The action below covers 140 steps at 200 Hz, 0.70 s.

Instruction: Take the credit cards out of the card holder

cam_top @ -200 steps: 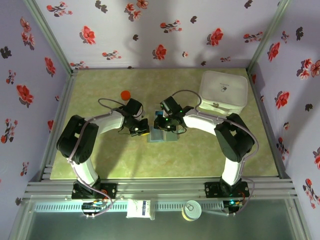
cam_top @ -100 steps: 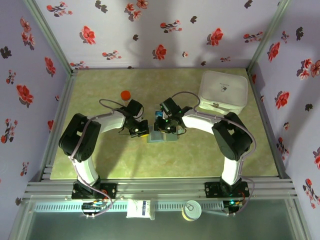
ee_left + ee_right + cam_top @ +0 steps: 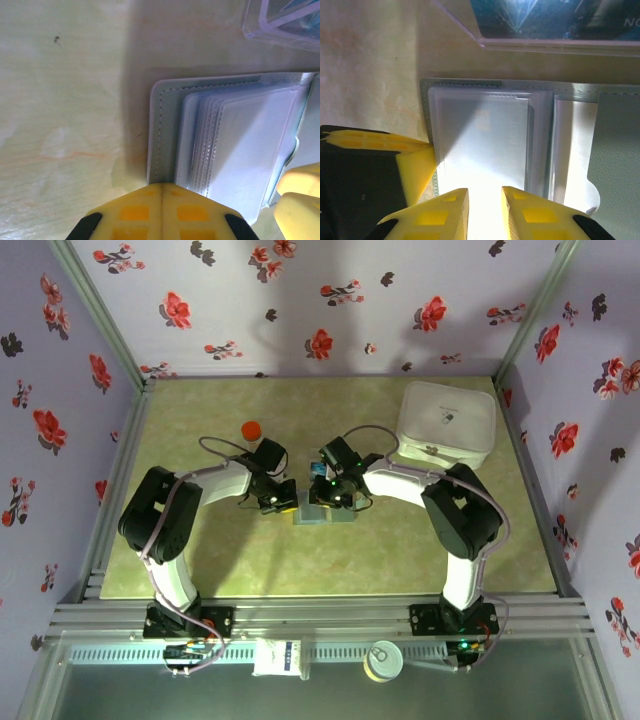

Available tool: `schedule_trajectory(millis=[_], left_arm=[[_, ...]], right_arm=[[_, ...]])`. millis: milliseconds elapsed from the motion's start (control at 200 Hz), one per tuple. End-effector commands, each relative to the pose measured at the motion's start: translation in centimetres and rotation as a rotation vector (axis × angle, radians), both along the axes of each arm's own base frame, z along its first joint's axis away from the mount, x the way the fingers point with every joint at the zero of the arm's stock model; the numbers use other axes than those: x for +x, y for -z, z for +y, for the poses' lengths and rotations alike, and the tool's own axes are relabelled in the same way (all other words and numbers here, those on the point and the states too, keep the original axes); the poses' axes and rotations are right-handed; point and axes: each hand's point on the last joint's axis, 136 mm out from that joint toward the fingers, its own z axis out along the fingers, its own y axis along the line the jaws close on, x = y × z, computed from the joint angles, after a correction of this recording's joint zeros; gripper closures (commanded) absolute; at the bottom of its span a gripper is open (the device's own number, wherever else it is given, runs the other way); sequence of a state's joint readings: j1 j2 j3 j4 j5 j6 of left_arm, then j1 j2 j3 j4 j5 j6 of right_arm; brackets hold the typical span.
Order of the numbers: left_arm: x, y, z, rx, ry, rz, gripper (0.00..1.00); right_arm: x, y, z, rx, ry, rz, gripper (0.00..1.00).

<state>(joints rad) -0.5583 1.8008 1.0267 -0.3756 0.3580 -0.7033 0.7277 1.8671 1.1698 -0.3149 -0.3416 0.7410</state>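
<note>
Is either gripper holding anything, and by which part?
Nothing visibly held. Left gripper: jaws shut, at one edge of the card holder. Right gripper: jaws slightly apart over its clear sleeves, pinching nothing visible.

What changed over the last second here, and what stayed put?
Small shifts only. The right arm drew in leftward, lowering the right gripper slightly over the card holder; its jaws stand a narrow gap apart. The left arm's elbow edged right; the left gripper stayed shut at the holder's edge. Nothing taken or released. Holder, white box and small red object did not move.
</note>
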Motion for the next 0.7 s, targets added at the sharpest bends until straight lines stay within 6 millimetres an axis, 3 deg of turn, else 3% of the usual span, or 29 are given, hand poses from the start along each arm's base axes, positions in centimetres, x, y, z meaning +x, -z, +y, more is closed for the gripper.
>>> schedule_trajectory(millis=[0,255,695], left_arm=[[-0.3,0.9,0.7,0.059,0.008,0.012,1.0],[-0.2,0.8,0.9,0.071,0.015,0.009,1.0],[-0.1,1.0,1.0,0.085,0.026,0.012,1.0]], right_arm=[[-0.4,0.8,0.2,-0.013,-0.02,0.014,0.76],[-0.6,1.8,0.0,-0.028,-0.019,0.034,0.77],[0.1,1.3,-2.0,-0.097,0.004,-0.004,0.78]])
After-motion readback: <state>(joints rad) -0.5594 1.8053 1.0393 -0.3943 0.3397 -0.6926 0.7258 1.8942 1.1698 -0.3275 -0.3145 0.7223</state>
